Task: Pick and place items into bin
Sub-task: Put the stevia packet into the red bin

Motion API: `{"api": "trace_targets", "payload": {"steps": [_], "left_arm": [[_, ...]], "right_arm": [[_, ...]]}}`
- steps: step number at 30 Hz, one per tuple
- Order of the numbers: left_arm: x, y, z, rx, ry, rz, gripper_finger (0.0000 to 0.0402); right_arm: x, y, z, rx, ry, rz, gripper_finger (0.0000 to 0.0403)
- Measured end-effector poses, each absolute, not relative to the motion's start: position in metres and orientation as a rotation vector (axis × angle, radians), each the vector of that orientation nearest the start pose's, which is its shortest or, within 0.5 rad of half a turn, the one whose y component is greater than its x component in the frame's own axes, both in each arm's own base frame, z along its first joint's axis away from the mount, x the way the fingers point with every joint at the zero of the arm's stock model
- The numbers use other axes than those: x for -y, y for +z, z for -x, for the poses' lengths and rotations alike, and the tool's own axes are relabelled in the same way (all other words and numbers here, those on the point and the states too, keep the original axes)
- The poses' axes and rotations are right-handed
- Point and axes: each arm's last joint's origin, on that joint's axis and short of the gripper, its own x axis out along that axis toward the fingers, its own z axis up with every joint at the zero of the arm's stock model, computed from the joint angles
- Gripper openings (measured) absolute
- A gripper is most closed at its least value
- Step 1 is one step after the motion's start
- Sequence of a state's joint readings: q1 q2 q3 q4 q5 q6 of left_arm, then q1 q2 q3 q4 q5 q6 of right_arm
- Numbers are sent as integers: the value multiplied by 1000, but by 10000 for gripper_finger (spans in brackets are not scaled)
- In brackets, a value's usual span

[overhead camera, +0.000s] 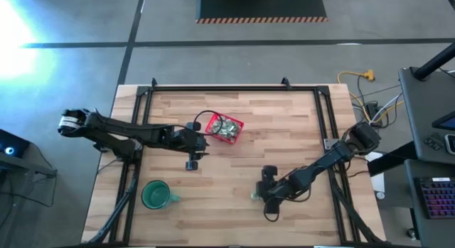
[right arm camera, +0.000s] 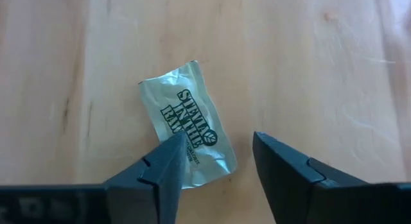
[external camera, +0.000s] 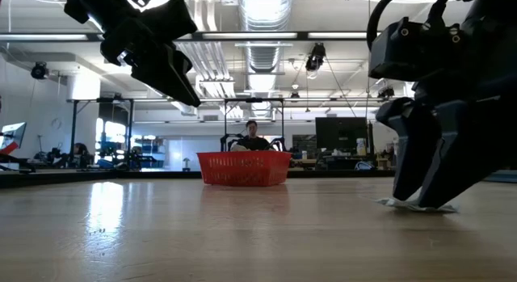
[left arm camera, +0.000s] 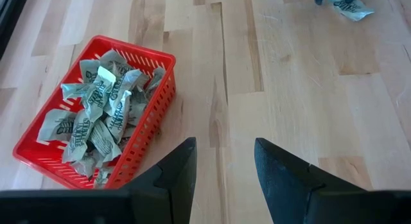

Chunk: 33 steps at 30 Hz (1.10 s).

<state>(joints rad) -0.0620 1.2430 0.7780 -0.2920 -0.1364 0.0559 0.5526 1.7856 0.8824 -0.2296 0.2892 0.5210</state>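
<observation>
Pale wooden planks make up the table (overhead camera: 234, 205), framed by a dark rail; nearest the front edge stands a green mug (overhead camera: 155, 194) at the left; the right gripper (right arm camera: 215, 165) sits low over the front right area, its fingers apart, one loose wrapped piece (right arm camera: 186, 133) lying flat on the wood partly under one fingertip, not lifted; farther back, the left gripper (left arm camera: 223, 161) hangs above bare wood just beside the red basket (left arm camera: 29, 156), fingers spread and holding nothing; the basket is heaped with crinkled green-and-white items (left arm camera: 96, 118); beyond the table a person sits in the room.
</observation>
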Motion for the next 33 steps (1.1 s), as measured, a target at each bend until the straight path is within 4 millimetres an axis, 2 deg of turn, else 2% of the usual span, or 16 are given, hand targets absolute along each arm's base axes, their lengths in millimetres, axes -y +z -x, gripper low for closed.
{"api": "trace_targets", "payload": {"steps": [11, 33], "left_arm": [[11, 231, -251, -756, 51, -128, 141], [11, 231, -251, -750, 50, -127, 141]], "right_arm": [[-157, 142, -270, -995, -12, -44, 187], [-159, 129, -270, -1009, 9, -102, 187]]}}
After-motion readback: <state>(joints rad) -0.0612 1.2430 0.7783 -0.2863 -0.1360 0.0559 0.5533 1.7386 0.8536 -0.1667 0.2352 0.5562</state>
